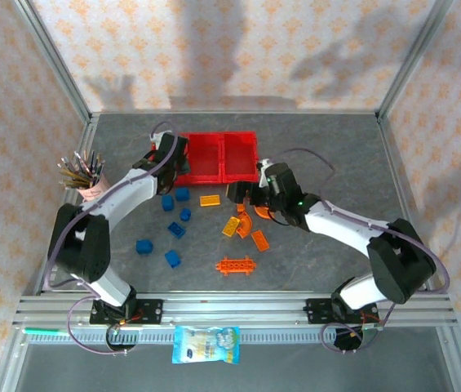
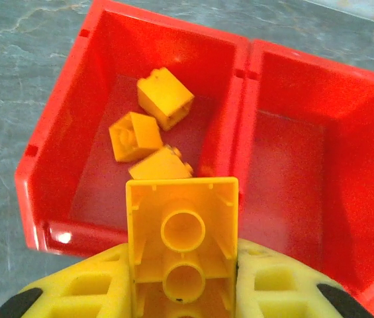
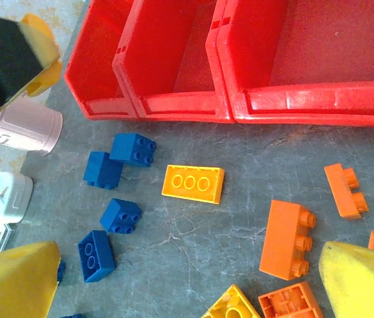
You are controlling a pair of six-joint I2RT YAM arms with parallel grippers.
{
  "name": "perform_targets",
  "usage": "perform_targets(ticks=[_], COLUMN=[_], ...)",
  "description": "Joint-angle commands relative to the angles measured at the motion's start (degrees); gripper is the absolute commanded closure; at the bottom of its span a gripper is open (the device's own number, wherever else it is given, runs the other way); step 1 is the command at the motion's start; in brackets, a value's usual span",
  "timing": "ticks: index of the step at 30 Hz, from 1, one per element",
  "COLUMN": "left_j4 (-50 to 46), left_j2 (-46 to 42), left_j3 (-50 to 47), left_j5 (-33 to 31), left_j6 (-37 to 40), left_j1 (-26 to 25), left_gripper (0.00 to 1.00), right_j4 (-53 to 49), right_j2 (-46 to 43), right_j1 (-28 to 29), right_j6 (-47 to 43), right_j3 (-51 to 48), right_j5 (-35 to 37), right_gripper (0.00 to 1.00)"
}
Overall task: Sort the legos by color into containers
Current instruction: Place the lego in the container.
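Red bins (image 1: 228,155) sit at the far middle of the table in the overhead view, and my left pincer (image 1: 176,155) is right over their left end. My right pincer (image 1: 245,196) hangs just in front of their right side, above some orange pieces (image 1: 242,219). Blue bricks (image 1: 176,229) are scattered nearer my left arm. The orange ladder plate (image 1: 236,265) lies closest to the bases, and the pink pencil cup (image 1: 91,186) stands off to the left.

Left wrist cam: I've got a held yellow brick (image 2: 182,218) pinched between narrow jaws, hollow underside facing the lens, over the near wall of the leftmost compartment (image 2: 54,159). Three loose yellow bricks (image 2: 165,97) lie inside it.

Right wrist cam: jaws spread wide with nothing gripped, fingertips (image 3: 14,285) at the bottom corners. Down on the table between them there's a flat yellow brick (image 3: 193,183), with blue ones to its left and an orange brick (image 3: 287,238) to its right, all just in front of the bins.
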Motion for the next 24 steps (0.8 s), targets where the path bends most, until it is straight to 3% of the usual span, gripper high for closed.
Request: perform_targets(ticks=[1, 8, 12, 19, 24], left_j4=[1.2, -0.9, -2.2, -3.3, -2.8], left_j2=[5.2, 14.6, 17.5, 14.8, 8.7], left_j3=[5.0, 13.1, 15.3, 15.1, 11.0], left_j5=[0.0, -3.0, -3.7, -3.6, 0.9], left_j6=[2.1, 3.9, 3.9, 3.8, 3.1], left_j1=[2.8, 4.9, 5.5, 5.5, 4.9], left_gripper=[0.71, 0.67, 0.56, 0.49, 0.47], right_j4=[1.7, 0.8, 0.4, -0.6, -2.4], right_j2=[1.1, 2.2, 1.9, 0.2, -1.5], right_j1=[0.1, -0.3, -0.7, -1.1, -1.4], right_j6=[-0.3, -1.2, -1.3, -1.7, -2.4], right_j3=[2.8, 4.2, 4.3, 4.0, 2.9], right_j5=[1.6, 1.8, 1.6, 1.6, 2.2], right_gripper=[0.0, 0.0, 0.0, 0.0, 0.0])
